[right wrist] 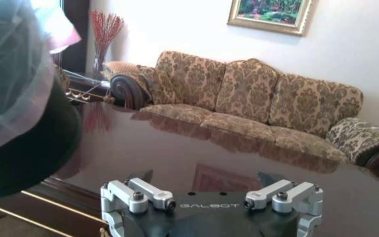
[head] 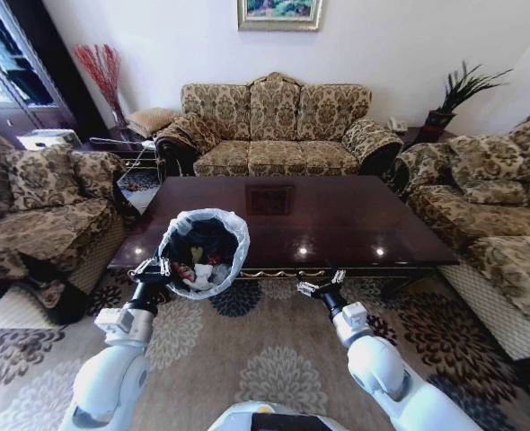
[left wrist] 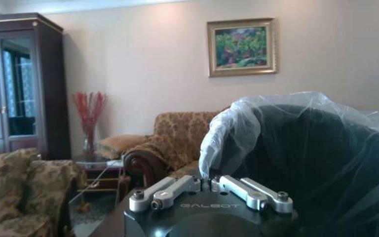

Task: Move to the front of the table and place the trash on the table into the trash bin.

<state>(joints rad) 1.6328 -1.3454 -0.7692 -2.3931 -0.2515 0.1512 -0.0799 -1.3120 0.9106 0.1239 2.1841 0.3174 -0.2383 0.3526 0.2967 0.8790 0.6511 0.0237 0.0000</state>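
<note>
The left hand (head: 160, 267) is clamped on the rim of the bin (head: 204, 251), its fingers (left wrist: 176, 190) pinched together on the folded-over white liner. The bin hangs tilted just beyond that hand, over the near left edge of the bench (head: 292, 220), its mouth turned toward the robot. Trash (head: 202, 272) lies inside it: white crumpled bits, a yellowish scrap and something red. The right hand (head: 320, 285) hovers just short of the bench's carved front edge, well to the right of the bin, its fingers (right wrist: 140, 193) spread apart and gripping nothing. Beyond both hands the bench top is dark and glossy, mirroring the sofa (head: 276, 126) behind it.
</note>
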